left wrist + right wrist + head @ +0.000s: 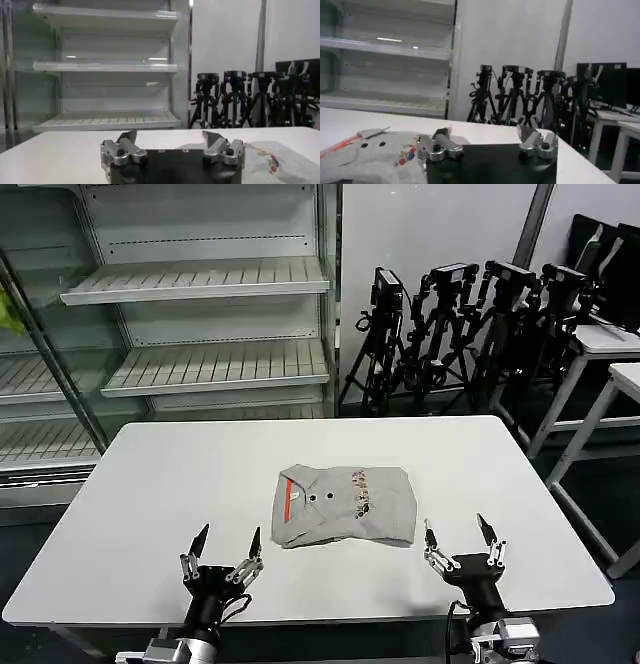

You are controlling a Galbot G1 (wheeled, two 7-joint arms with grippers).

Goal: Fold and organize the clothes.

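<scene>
- Shirt [345, 504]: light grey, folded into a compact rectangle, lying flat near the middle of the white tabletop [150, 484]; thin red-orange strip and two dark buttons toward its left end, multicoloured print beside them.
- Sleeves and lower hem tucked out of sight inside the fold.
- Left gripper [223, 546]: hovering at the tabletop's near edge, off the shirt's near-left corner, clear of the cloth; jaws spread wide, grasping nothing.
- Right gripper [460, 537]: off the shirt's near-right corner, likewise apart from it; jaws released and spread.
- Left wrist view: only one corner of the shirt [280, 160] visible, cut off at the frame edge.
- Right wrist view: shirt [370, 155] partly hidden behind the gripper body.
- Beyond the shirt: bare shelving [200, 324] and a row of black tripods [450, 334].
</scene>
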